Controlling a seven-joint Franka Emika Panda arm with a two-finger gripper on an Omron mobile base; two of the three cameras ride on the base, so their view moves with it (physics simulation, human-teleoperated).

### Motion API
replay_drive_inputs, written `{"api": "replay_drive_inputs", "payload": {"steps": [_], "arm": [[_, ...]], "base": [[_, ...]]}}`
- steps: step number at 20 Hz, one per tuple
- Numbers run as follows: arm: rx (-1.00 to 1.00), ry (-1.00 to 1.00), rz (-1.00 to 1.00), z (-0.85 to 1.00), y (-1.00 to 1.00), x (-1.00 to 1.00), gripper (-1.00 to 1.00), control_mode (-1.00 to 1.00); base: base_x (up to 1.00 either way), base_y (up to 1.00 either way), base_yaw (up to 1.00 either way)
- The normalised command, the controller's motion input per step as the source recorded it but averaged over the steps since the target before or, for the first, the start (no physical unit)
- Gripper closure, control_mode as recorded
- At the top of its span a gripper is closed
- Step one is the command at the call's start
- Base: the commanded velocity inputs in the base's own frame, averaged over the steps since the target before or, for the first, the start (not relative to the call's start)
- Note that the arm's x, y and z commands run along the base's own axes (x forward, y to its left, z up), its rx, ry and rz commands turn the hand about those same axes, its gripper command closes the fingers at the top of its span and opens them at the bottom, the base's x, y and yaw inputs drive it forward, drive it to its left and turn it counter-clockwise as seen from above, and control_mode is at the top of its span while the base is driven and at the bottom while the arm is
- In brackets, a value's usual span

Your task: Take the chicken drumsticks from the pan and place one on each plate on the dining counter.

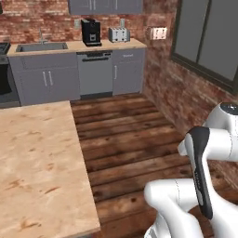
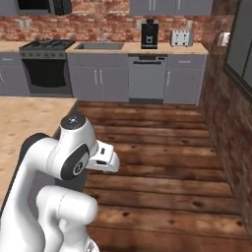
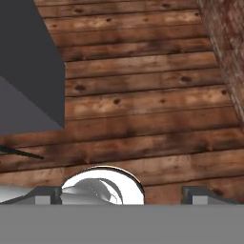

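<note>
The wooden plank floor (image 1: 125,139) takes up most of the room, bounded on the right by a brick wall (image 1: 176,88) with a dark-framed window (image 1: 209,42). Along the far wall a run of grey cabinets (image 2: 98,81) is seen, with a stove (image 2: 44,66) at its left, then a sink (image 2: 98,47), a dishwasher (image 2: 146,78), a black coffee machine (image 2: 149,33) and a toaster (image 2: 180,37) further right. The light wood-grain table (image 1: 37,172) lies at the near left, and the part of it in view carries nothing. The pan, the drumsticks and the plates cannot be located from these views, so their place cannot be told; the pan is likely to be at the stove.

The arm is folded close over the base. The tool (image 3: 121,195) is pointed down at the floor, with its two tips spread wide apart and nothing held between them.

The step in hand is judged to be the very start: no drumstick has been picked up, and the pan has yet to be reached. The next move calls for the base to be driven toward the far-left stove until the pan is brought within reach, after which the spread tool can be lowered over one drumstick.
</note>
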Motion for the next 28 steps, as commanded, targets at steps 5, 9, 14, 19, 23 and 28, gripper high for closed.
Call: {"api": "replay_drive_inputs", "payload": {"steps": [5, 9, 14, 19, 23, 28], "arm": [[0.00, 0.00, 0.00, 0.00, 0.00, 0.00, -1.00, 1.00], [0.00, 0.00, 0.00, 0.00, 0.00, 0.00, -1.00, 1.00], [0.00, 0.00, 0.00, 0.00, 0.00, 0.00, -1.00, 1.00], [0.00, 0.00, 0.00, 0.00, 0.00, 0.00, -1.00, 1.00], [0.00, 0.00, 0.00, 0.00, 0.00, 0.00, -1.00, 1.00], [0.00, 0.00, 0.00, 0.00, 0.00, 0.00, -1.00, 1.00]], "base": [[1.00, 0.00, 0.07], [1.00, 0.00, 0.05], [1.00, -0.03, 0.02], [1.00, -0.05, 0.03], [1.00, 0.00, 0.11], [1.00, 0.00, 0.16]]}}
